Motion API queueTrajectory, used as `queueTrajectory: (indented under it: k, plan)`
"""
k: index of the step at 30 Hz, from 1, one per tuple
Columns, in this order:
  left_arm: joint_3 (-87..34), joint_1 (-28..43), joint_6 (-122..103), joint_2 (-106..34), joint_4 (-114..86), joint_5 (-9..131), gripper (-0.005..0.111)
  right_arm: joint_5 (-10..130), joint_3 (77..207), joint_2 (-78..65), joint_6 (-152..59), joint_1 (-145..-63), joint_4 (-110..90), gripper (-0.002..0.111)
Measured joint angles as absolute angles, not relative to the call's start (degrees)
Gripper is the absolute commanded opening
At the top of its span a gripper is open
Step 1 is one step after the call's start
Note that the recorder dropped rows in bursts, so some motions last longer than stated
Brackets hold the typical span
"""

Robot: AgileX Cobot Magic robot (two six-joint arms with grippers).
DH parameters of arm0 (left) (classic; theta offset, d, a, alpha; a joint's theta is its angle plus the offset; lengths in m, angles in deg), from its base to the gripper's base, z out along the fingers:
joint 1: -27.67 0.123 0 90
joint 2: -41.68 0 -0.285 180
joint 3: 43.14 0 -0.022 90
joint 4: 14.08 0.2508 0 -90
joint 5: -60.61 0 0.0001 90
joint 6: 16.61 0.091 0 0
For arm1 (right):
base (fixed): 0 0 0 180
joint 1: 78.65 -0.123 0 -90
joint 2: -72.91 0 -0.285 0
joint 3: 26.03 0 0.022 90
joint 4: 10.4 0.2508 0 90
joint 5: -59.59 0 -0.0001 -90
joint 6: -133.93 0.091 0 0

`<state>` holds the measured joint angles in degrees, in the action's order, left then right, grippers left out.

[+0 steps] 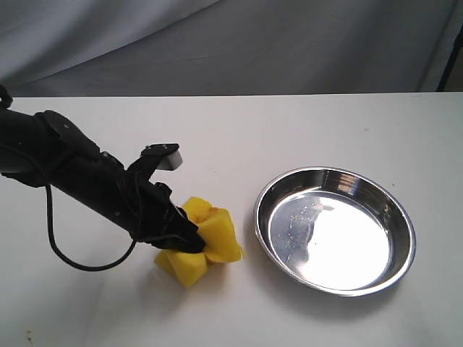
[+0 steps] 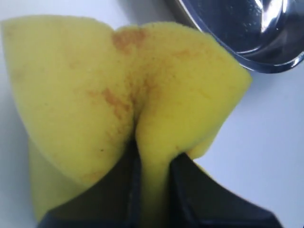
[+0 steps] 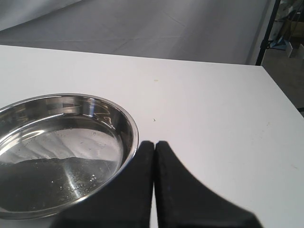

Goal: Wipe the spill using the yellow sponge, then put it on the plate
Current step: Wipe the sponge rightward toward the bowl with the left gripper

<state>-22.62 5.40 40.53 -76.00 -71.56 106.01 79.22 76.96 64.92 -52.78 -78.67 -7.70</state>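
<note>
While my left gripper (image 1: 189,237) pinches the yellow sponge (image 1: 218,237) through its middle, the foam folds up around my fingers (image 2: 187,190) in two bulging lobes flecked with brownish-orange stains. The sponge is held just above the white desk (image 1: 304,130) at the gripper's tip, just left of the stainless-steel plate (image 1: 262,206) in the exterior view, with a narrow strip of bare desk between them. A black cable (image 1: 72,259) loops off my left arm above the desk. My right gripper (image 3: 154,145) is pressed together with nothing between its tips, which sit near the plate's rim.
</note>
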Motion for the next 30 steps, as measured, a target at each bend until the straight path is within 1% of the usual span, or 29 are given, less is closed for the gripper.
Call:
queueTrajectory:
  k: [3, 9, 21, 25, 30]
  plan:
    - [-22.6, 4.1, 40.5, -76.0, -71.6, 106.6, 0.0, 79.2, 77.0, 64.9, -52.8, -78.7, -7.7, 0.0]
    - [-22.6, 4.0, 40.7, -75.7, -71.8, 107.8, 0.0, 79.2, 77.0, 64.9, -52.8, -78.7, -7.7, 0.0]
    - [-22.4, 4.0, 40.7, -65.3, -68.6, 107.2, 0.0, 79.2, 77.0, 64.9, -52.8, -78.7, -7.7, 0.0]
    - [-22.2, 4.0, 40.7, -64.8, -68.3, 110.7, 0.0, 79.2, 77.0, 64.9, -52.8, -78.7, -7.7, 0.0]
    - [-19.8, 4.0, 40.7, -64.6, -68.1, 110.6, 0.0, 79.2, 77.0, 64.9, -52.8, -78.7, -7.7, 0.0]
